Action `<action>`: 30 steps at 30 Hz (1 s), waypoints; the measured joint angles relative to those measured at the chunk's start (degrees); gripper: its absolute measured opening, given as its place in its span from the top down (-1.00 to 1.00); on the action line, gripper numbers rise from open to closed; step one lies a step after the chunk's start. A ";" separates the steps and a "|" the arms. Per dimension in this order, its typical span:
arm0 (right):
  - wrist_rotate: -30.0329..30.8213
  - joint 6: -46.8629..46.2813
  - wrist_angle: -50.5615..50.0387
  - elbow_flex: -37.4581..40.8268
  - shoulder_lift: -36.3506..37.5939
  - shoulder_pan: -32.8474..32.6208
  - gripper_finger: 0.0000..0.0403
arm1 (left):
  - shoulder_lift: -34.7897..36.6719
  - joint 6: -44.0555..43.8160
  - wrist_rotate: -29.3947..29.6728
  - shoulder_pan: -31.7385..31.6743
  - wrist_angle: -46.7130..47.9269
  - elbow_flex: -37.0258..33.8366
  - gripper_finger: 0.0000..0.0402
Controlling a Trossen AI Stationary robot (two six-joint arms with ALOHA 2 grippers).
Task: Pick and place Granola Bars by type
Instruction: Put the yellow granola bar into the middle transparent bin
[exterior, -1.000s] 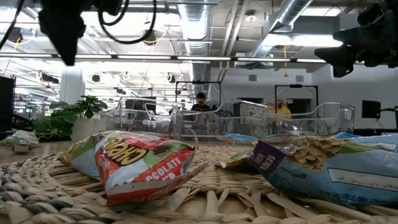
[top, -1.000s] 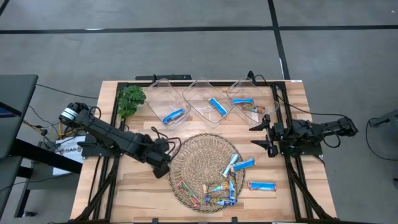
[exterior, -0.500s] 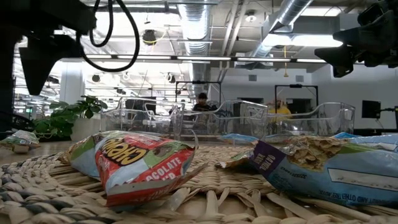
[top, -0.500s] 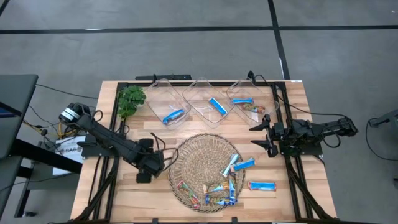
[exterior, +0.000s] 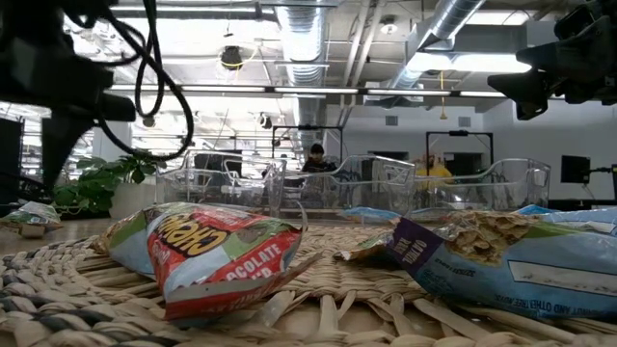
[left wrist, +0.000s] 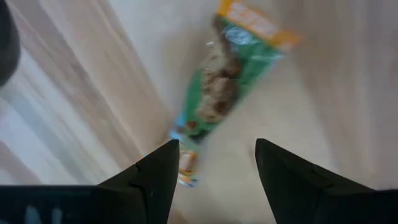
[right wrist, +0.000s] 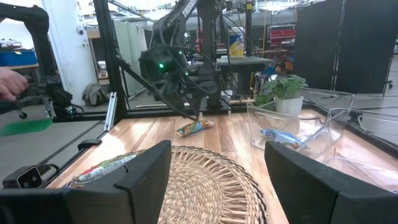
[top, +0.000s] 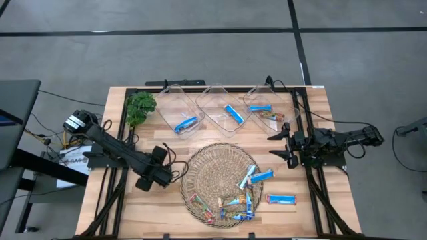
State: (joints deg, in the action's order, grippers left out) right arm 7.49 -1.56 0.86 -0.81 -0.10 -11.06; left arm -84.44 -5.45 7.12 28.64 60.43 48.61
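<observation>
A green-wrapped granola bar [left wrist: 233, 74] lies flat on the bare wood of the bench [top: 133, 213], toward the bench's left edge, just off the left rim of the wicker tray [top: 207, 170]. The left tool [left wrist: 214, 165] hangs right over it with its two fingers spread, the bar showing in the gap beyond them and not pinched. From the right wrist view the same bar [right wrist: 194, 127] lies beyond the tray's far rim, under the left arm.

More granola bars [top: 237, 203] are heaped in the tray's right and near part, blue ones mixed with brownish ones; one bright blue bar [top: 280, 199] lies on the bench just off the tray's right rim. Three clear bins [top: 223, 110] stand in a row along the far edge of the bench: the left and middle ones each hold a blue bar, and the right one holds a blue bar with a brownish one beside it.

The right tool [top: 280, 145] hovers near the bench's right edge, between the right bin and the tray, fingers spread wide and holding nothing.

A small green plant [top: 140, 107] stands near the far left corner, beside the left bin.
</observation>
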 joint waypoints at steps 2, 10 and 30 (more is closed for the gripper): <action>0.02 0.02 0.01 -0.01 -0.01 0.00 -0.27 | 0.00 2.34 2.44 -0.40 -1.24 -1.09 -0.02; 0.00 0.02 0.00 -0.01 -0.01 0.00 -0.27 | 0.02 7.91 0.30 -1.72 -7.37 -5.86 -0.02; 0.02 0.02 0.01 -0.01 0.00 0.00 -0.27 | 0.02 7.52 0.42 -3.34 -17.15 -7.57 0.35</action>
State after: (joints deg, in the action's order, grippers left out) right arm 7.51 -1.54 0.88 -0.82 -0.10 -11.06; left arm -84.42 2.07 7.54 25.30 43.28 41.04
